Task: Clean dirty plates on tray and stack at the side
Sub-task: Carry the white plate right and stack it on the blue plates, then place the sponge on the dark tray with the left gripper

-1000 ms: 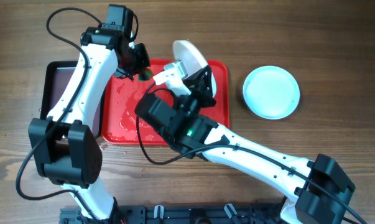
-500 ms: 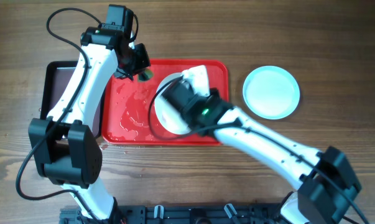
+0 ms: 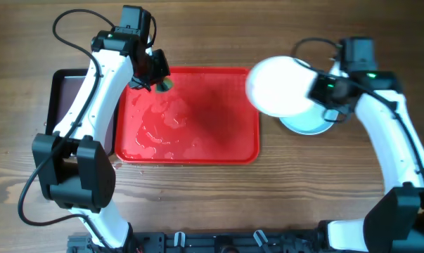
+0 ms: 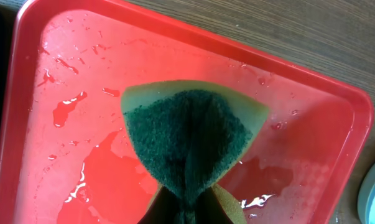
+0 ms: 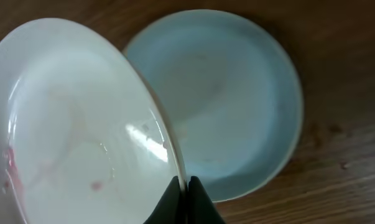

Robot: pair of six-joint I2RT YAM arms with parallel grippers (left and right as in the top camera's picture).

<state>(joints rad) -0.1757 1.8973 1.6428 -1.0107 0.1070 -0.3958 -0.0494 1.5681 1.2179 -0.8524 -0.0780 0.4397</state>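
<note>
Your right gripper (image 5: 186, 190) has carried the white plate (image 3: 278, 86), pinched by its rim, off the tray (image 3: 197, 119). The mint-blue plate (image 5: 237, 93) lies beneath, toward four o'clock. Your left gripper (image 3: 157, 79) clenches the sponge (image 4: 187, 134).

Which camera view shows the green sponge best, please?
The left wrist view: the sponge sits large and centred, pinched and folded over the wet red tray. Overhead, only a small green bit peeks out beside the left claw. The right wrist view misses it entirely.
</note>
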